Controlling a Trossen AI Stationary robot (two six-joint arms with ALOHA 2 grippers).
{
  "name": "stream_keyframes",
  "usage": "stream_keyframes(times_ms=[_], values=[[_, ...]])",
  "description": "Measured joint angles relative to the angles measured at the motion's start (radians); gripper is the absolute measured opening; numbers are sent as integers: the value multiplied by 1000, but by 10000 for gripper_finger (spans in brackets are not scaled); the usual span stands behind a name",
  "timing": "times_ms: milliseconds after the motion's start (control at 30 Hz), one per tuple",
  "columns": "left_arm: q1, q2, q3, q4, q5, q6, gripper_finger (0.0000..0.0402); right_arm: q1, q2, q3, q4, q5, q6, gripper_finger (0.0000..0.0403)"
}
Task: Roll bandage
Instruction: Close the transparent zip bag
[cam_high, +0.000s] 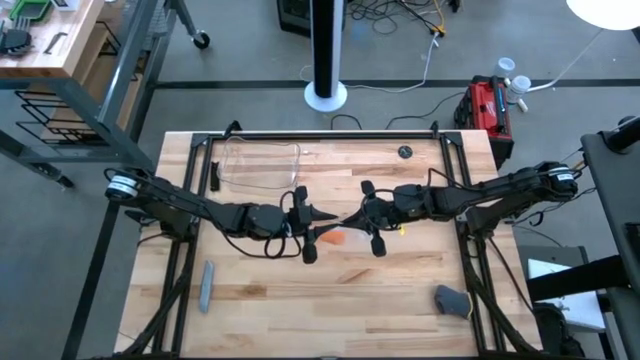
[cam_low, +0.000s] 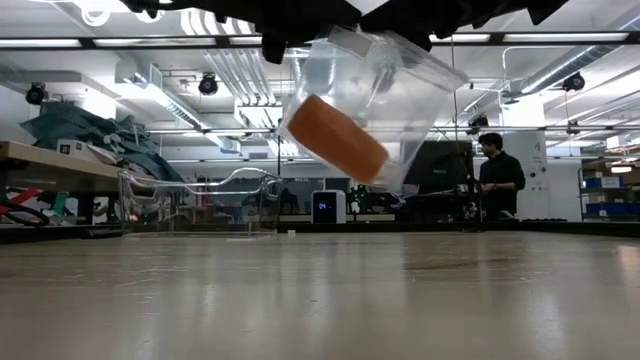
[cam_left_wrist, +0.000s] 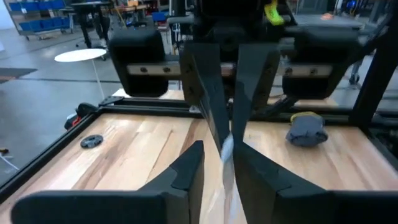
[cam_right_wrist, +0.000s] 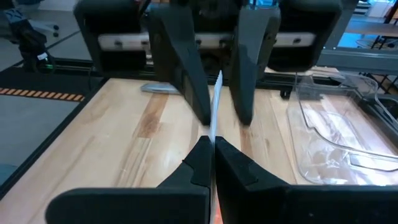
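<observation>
Bandage (cam_low: 335, 136): soft matt orange cloth, in glossy clear plastic wrap (cam_low: 395, 85). Table (cam_high: 330, 290): smooth pale wood. Grippers: matt black plastic.

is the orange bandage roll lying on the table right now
No, the low view shows the bandage roll hanging inside a clear plastic wrapper, well above the table.

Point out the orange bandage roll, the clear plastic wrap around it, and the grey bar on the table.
bandage roll (cam_low: 336, 137): low view, middle of its orange side.
clear plastic wrap (cam_low: 415, 85): low view, clear part right of the roll.
grey bar (cam_high: 206, 285): high view, middle of the bar, near the table's left edge.
</observation>
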Motion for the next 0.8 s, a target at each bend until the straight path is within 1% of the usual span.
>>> stream_keyframes(times_ms=[200,467,533,667,800], values=[[0,24,0,37,0,66,55,0,0,0,-2,0,4,0],[2,27,0,53,1,78,15,0,0,0,-3,4,2,0],[2,28,0,58,6,100,5,0,0,0,-5,3,7,0],[2,35,-1,74,23,134,1,0,-1,0,-10,0,37,4],[3,35,0,81,24,150,1,0,0,0,-9,0,54,27]])
